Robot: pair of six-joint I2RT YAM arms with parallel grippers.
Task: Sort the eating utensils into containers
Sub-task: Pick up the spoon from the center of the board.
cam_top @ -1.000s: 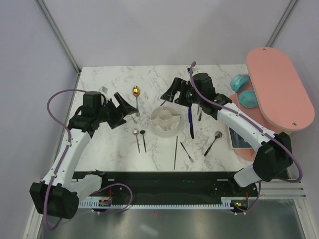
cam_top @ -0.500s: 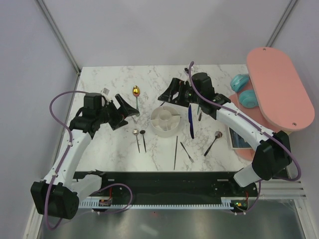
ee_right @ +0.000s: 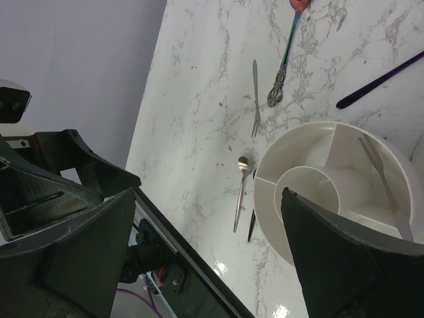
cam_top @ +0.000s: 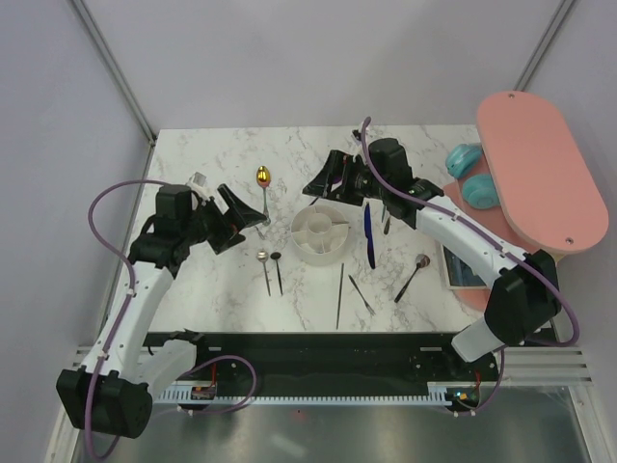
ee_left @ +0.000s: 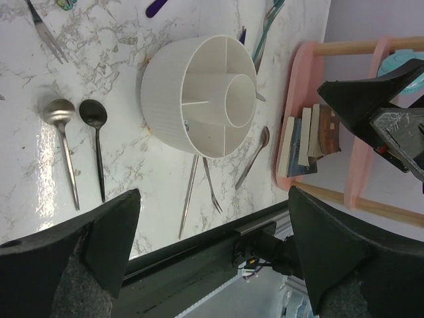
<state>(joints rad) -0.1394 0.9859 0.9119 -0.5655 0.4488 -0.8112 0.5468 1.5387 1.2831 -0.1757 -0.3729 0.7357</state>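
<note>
Surface: white marble table [cam_top: 193, 280], plain grey walls behind it.
Left gripper [cam_top: 243, 206]: jaws spread wide, nothing between them, up off the table beside the gold-bowled spoon [cam_top: 262, 177].
Loose utensils: silver spoon [cam_top: 263, 270] and black spoon [cam_top: 278, 271] lie side by side, near-left of the holder.
Holder [cam_top: 321, 234]: white, round, mid-table, with one silver utensil [ee_right: 384, 185] lying in a ring section.
Right gripper [cam_top: 329, 179]: also wide open and empty, above the holder's far rim.
Right side: blue-handled utensil [cam_top: 368, 231] just past the holder, pink board [cam_top: 540, 174] at the edge.
</note>
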